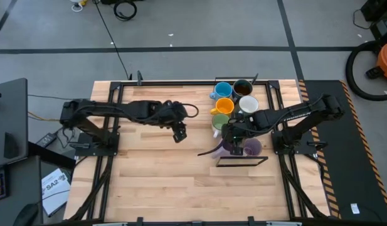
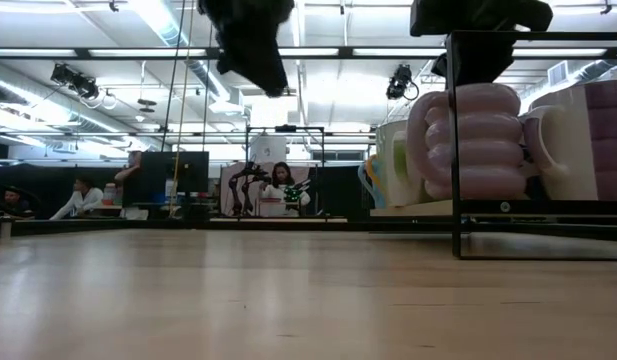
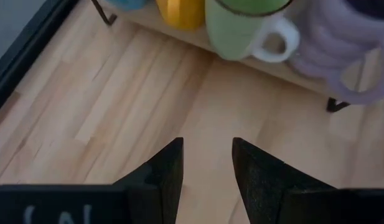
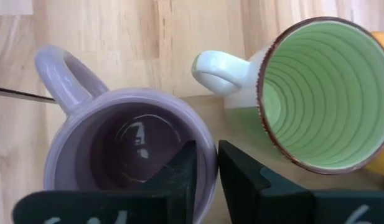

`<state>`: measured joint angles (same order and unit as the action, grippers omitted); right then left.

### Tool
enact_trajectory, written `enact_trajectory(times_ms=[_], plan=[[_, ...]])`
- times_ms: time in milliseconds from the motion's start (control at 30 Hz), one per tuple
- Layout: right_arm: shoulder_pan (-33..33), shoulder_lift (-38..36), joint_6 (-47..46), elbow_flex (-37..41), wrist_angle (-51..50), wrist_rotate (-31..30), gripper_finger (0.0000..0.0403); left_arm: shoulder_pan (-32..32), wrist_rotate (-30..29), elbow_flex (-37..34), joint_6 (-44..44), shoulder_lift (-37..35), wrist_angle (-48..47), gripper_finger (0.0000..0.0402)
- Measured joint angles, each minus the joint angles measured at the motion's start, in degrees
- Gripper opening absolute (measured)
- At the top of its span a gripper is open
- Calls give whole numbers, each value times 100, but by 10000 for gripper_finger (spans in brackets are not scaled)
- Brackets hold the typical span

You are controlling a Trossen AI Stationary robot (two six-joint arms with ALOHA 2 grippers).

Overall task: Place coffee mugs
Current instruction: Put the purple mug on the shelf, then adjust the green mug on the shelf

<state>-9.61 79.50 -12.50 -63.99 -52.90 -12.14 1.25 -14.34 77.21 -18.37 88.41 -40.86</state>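
The wooden table [image 1: 155,182] carried a low black rack [image 1: 242,161] of ceramic mugs. The purple mug [image 4: 126,146] stood beside the green mug [image 4: 316,93]; rigid, glossy, probably chippable, best taken by the rim. The right gripper [image 4: 206,171] pinched its rim. The left gripper [image 3: 207,171] hung spread, empty.

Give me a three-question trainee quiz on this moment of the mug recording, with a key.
1. True or false: the right gripper has its fingers astride the rim of a purple mug.
2. Which mug stands right beside that one? A) green mug B) red mug C) black mug
3. Fill in: the left gripper is open over bare ____ of the table, holding nothing.

Key: 1 true; 2 A; 3 wood.
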Motion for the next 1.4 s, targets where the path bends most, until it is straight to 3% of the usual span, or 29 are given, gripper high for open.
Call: enact_trajectory(times_ms=[333,867,1400], plan=[[70,0,18,0,1,42,129,134,-11,-2,288,933,1257,144],[78,-241,216,-459,-105,-4,129,385,-21,-2,297,1833,3188,144],[236,-616,217,-459,-31,-33,129,383,11,-9,295,1960,4198,144]])
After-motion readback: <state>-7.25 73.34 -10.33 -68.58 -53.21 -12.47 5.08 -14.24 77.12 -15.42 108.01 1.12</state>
